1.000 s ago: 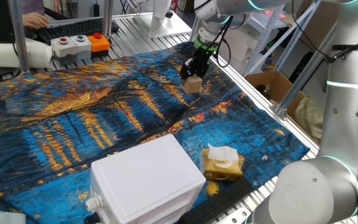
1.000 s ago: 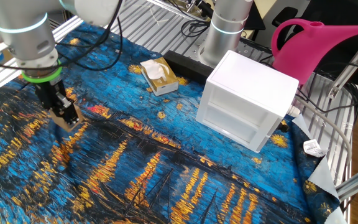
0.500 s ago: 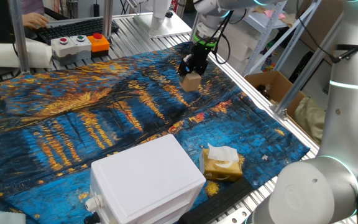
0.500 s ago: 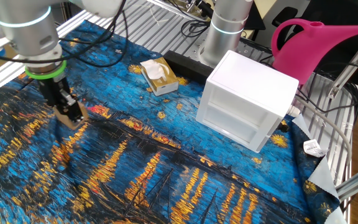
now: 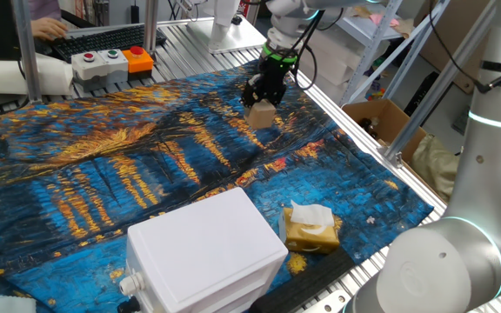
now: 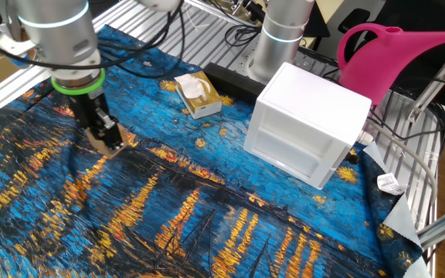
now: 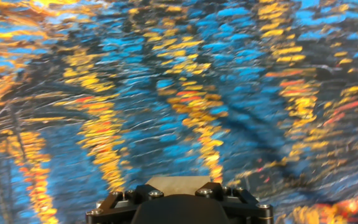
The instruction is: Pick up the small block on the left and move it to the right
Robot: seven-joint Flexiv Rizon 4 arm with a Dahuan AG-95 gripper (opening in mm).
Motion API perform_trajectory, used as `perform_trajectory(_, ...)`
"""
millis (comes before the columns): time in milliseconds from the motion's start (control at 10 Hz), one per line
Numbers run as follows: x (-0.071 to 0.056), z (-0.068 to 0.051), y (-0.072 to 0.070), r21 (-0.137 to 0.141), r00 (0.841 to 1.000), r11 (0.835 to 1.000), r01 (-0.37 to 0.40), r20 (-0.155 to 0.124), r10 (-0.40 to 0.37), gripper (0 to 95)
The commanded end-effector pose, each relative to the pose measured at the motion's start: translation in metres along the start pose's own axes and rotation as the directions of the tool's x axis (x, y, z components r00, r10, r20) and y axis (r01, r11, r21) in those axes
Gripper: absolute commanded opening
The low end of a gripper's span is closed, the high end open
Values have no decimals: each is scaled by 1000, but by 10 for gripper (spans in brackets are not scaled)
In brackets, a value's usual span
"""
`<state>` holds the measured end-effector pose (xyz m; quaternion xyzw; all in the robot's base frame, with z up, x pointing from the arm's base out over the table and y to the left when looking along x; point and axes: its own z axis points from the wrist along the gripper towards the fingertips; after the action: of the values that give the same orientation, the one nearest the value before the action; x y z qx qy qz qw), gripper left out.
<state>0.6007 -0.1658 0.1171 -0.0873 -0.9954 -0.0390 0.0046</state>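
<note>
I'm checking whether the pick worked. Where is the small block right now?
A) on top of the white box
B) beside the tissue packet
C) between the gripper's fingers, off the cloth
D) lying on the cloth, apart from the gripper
C: the small block sits clamped in the gripper, clear of the cloth in both fixed views.
</note>
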Motion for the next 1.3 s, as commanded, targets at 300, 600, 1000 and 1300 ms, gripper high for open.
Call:
perform_trajectory(300, 22, -10, 22, -1, 1000, 1000, -29, -2, 29, 0)
perform_trajectory(600, 34, -14, 36, 0, 999, 999, -50, -3, 50, 0)
perform_trajectory(1000, 46, -20, 58, 3, 996, 996, -86, -5, 86, 0)
perform_trajectory(1300, 47, -21, 66, 5, 995, 995, -103, -11, 103, 0)
